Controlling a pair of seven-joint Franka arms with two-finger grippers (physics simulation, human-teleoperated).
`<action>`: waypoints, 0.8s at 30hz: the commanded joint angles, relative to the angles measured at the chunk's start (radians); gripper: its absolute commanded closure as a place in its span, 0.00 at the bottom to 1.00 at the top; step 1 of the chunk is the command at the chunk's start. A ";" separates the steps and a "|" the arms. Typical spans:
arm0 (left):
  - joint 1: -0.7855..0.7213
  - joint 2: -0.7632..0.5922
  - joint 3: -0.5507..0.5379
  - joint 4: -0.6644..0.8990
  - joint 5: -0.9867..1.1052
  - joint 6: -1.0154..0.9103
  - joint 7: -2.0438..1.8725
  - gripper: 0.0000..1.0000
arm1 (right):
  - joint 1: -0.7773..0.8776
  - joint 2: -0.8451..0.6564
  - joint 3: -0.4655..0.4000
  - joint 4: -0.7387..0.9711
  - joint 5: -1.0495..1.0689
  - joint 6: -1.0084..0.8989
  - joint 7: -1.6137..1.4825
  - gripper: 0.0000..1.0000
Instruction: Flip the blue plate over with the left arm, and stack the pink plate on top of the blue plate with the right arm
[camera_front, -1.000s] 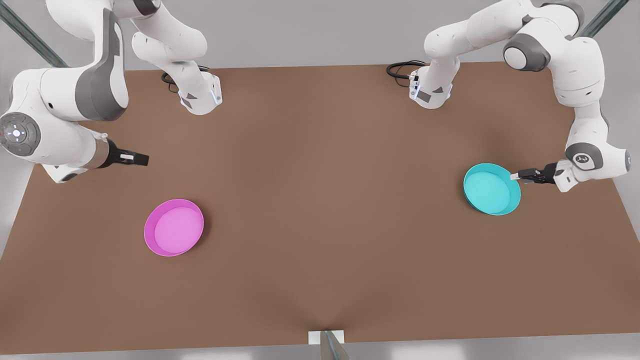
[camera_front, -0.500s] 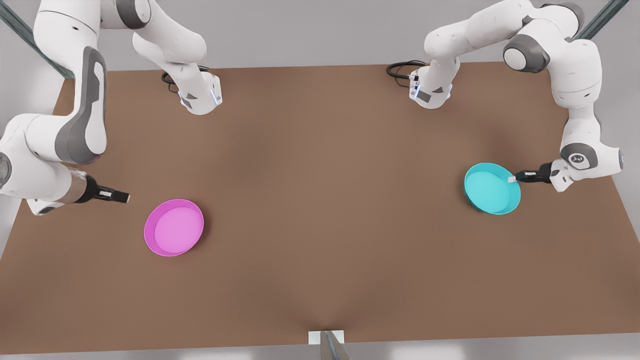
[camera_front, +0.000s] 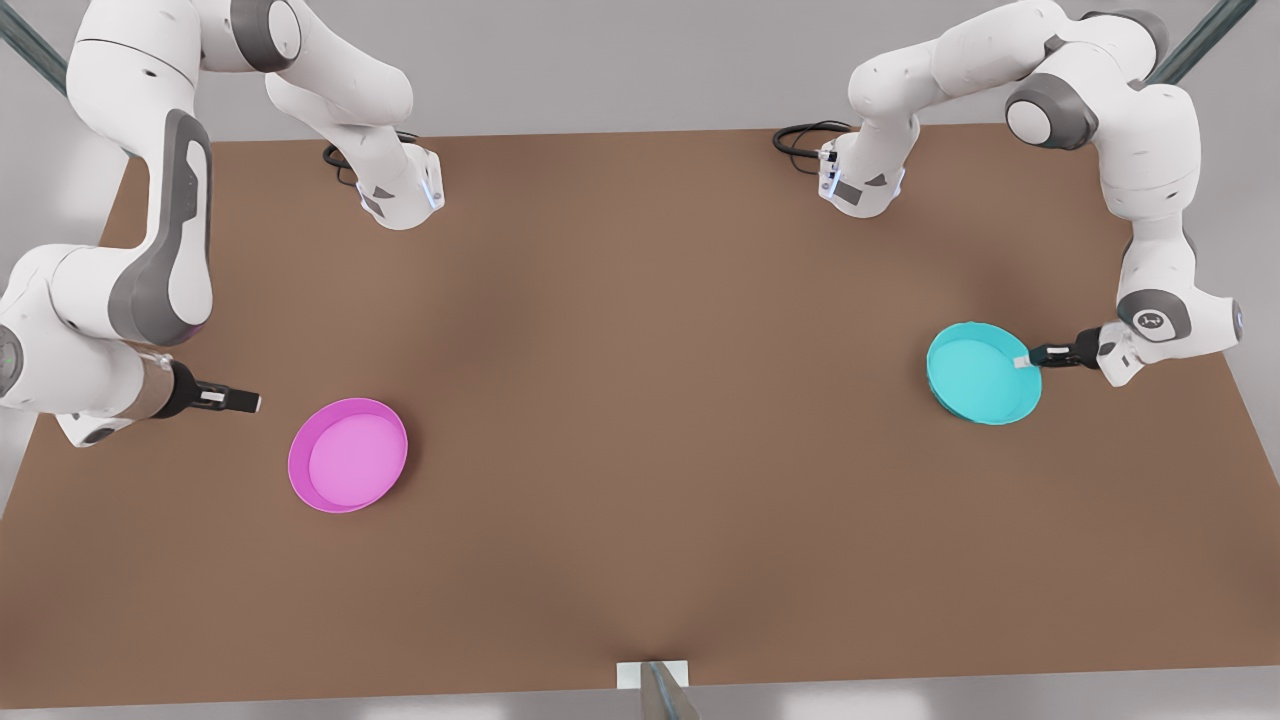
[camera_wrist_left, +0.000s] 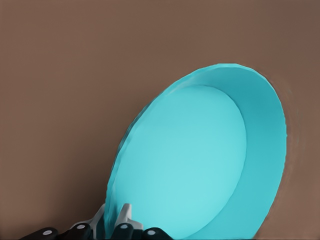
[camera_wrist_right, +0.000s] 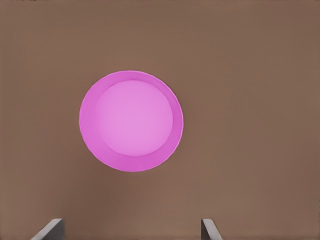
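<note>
Brown tabletop (camera_front: 640, 420) carries both dishes, well apart, under a plain grey background. On the front view's right, the blue plate (camera_front: 982, 375) is seen tilted, its hollow still facing up and toward the camera, with one edge apparently raised off the surface. It is judged to be light, stiff and glossy, so likely slippery; the low rim is the only place a pinch can be made, and a thin rim hold may let the dish swing as it is turned. The left gripper (camera_front: 1026, 361) is pinched onto that rim at the edge nearest its arm, and in the left wrist view the fingertips (camera_wrist_left: 125, 214) are seen pressed on either side of the wall.

On the front view's left, the pink plate (camera_front: 348, 455) lies flat, hollow up, untouched. The right gripper (camera_front: 250, 402) hangs near it, apart from the rim; in the right wrist view its fingers (camera_wrist_right: 50, 229) are spread wide, with the dish (camera_wrist_right: 131, 120) ahead between them.
</note>
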 joint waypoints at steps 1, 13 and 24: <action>0.000 0.000 0.000 0.000 0.015 0.000 0.000 0.58 | 0.000 0.000 0.000 0.000 0.000 0.000 0.000 0.00; -0.005 -0.052 -0.009 0.002 0.017 -0.032 -0.034 0.79 | 0.002 -0.002 0.002 0.006 0.002 -0.005 -0.001 0.00; -0.014 -0.155 -0.126 0.000 0.021 -0.118 -0.273 0.79 | 0.000 0.000 0.000 0.012 0.000 -0.014 -0.001 0.00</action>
